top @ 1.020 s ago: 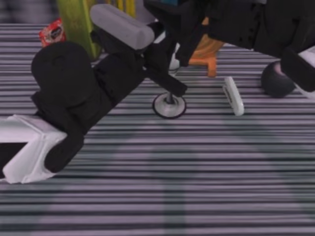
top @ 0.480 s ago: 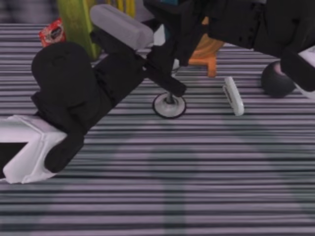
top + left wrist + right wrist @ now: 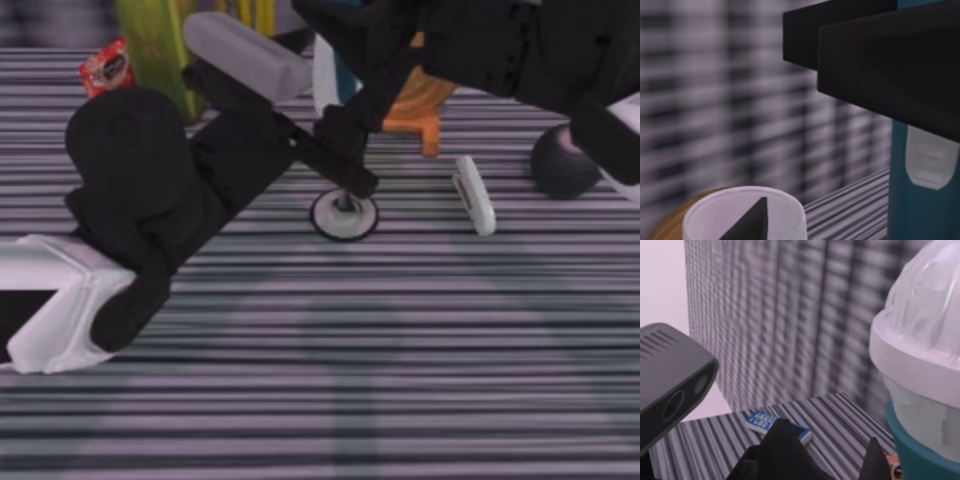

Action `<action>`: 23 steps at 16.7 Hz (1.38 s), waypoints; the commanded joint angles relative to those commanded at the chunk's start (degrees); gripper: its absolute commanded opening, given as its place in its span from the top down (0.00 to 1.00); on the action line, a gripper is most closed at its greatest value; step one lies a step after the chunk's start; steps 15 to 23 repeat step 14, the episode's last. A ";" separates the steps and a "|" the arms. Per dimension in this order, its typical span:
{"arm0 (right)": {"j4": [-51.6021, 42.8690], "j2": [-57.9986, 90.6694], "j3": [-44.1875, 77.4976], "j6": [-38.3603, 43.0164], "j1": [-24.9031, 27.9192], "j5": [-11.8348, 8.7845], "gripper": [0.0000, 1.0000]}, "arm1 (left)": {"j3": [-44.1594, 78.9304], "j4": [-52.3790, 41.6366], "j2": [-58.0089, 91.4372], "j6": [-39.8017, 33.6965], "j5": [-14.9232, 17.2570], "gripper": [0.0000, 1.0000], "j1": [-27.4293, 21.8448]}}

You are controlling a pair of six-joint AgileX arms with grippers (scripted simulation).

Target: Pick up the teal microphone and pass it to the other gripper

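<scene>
My left gripper [image 3: 340, 150] reaches over the round white stand [image 3: 344, 215] near the table's middle, its black fingers [image 3: 875, 60] open around the mic [image 3: 322, 75] above the table, while my right gripper [image 3: 375, 60], whose spread I cannot tell, is just beyond it, at the mic's teal handle.
</scene>
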 joint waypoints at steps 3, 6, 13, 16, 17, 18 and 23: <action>-0.01 -0.45 0.48 -0.07 -0.12 0.33 1.00 | -0.46 0.03 0.64 0.29 -0.35 0.00 0.30; 0.05 -1.32 -0.41 -0.10 -1.19 -1.07 1.00 | -2.82 -0.13 -1.74 0.30 0.05 0.00 0.95; 0.28 -5.36 -4.66 -0.17 -6.80 -7.00 1.00 | -15.26 -0.31 -14.49 0.03 1.97 0.00 4.01; 0.28 -5.40 -4.71 -0.17 -6.86 -7.06 1.00 | -15.39 -0.30 -14.62 0.03 2.00 0.00 4.04; 0.28 -5.40 -4.71 -0.17 -6.86 -7.06 1.00 | -15.39 -0.30 -14.62 0.03 2.00 0.00 4.04; 0.28 -5.40 -4.71 -0.17 -6.86 -7.06 1.00 | -15.39 -0.30 -14.62 0.03 2.00 0.00 4.04; 0.28 -5.40 -4.71 -0.17 -6.86 -7.06 1.00 | -15.39 -0.30 -14.62 0.03 2.00 0.00 4.04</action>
